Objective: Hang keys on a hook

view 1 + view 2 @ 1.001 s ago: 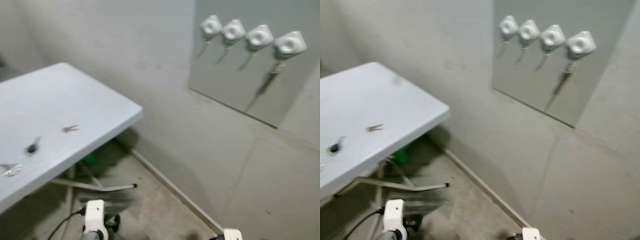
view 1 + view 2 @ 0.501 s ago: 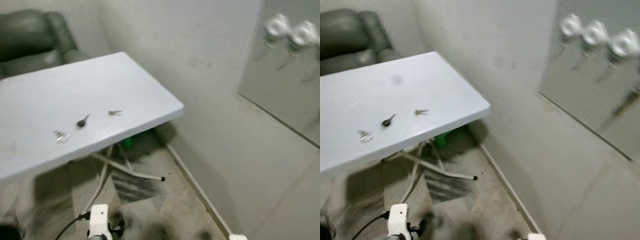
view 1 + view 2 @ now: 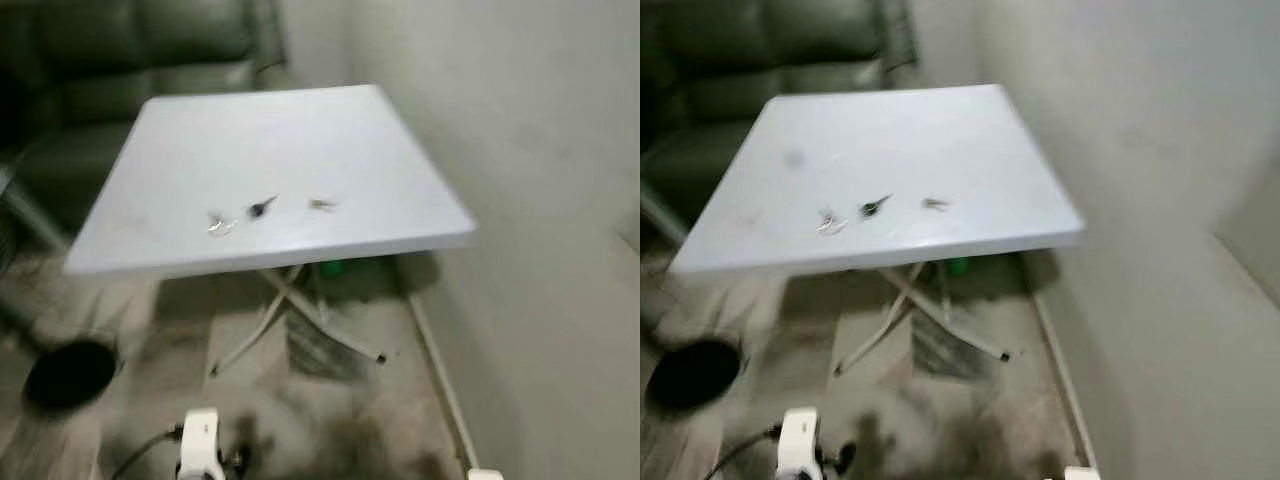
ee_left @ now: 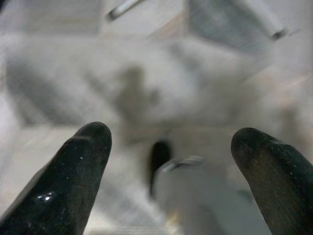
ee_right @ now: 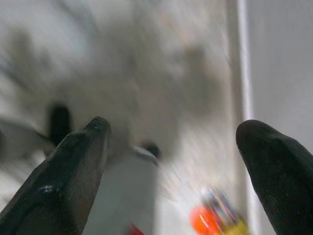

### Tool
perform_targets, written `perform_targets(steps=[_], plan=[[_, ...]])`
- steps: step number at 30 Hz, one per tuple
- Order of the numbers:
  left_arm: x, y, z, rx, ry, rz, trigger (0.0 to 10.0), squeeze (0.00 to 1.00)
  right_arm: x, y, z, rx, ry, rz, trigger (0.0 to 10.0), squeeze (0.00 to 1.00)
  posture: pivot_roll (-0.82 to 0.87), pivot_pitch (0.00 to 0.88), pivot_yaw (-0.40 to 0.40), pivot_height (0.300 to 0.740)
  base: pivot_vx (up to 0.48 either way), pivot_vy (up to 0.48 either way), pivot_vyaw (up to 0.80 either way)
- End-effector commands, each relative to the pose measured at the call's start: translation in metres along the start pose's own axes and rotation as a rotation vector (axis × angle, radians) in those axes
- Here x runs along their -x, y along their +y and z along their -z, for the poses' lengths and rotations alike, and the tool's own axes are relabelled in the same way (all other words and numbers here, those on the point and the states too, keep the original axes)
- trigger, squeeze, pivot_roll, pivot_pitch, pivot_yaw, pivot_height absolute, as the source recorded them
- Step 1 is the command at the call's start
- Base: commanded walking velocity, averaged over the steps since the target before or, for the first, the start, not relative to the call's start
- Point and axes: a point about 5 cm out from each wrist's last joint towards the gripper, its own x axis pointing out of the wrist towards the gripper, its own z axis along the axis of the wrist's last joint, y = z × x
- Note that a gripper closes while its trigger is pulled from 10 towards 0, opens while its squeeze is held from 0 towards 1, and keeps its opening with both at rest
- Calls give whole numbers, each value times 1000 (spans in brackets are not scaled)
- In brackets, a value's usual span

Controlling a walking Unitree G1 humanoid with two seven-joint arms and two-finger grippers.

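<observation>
both fingers (image 4: 88, 161) of the left gripper (image 4: 168, 171) and right gripper (image 5: 171, 166) are being held wide apart, empty, above the floor (image 3: 340, 440). three keys (image 3: 262, 207) are lying on the table (image 3: 300, 130).

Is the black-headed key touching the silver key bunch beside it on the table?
Cannot tell: the left eye view is blurred where the black-headed key meets the silver key bunch.

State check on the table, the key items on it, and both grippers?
White folding table: upright on crossed legs.
Silver key bunch: lying loose on the tabletop.
Black-headed key: lying loose beside the bunch.
Small silver key: lying loose, apart from the others.
Left gripper: open, holding nothing, over the floor.
Right gripper: open, holding nothing, over the floor.
</observation>
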Motion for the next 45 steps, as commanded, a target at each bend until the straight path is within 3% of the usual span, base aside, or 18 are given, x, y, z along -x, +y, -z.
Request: perform_targets(steps=[1, 7, 18, 45], plan=[[-3, -5, -8, -6, -24, 11, 10000, 0, 3, -1, 9, 0, 27, 2, 10000, 0, -1, 0, 27, 740, 0, 0, 800], [-2, -5, -7, 3, -21, 10, 10000, 0, 3, -1, 10, -19, 27, -3, 10000, 0, 2, 0, 23, 740, 0, 0, 740], [-2, -4, -6, 15, -18, 8, 10000, 0, 4, -2, 14, -40, 42, 4, 10000, 0, 9, 0, 22, 740, 0, 0, 0], [-2, -2, -9, 16, -21, -1, 10000, 0, 4, -2, 15, -54, 46, -4, 10000, 0, 17, 0, 18, 740, 0, 425, 0]])
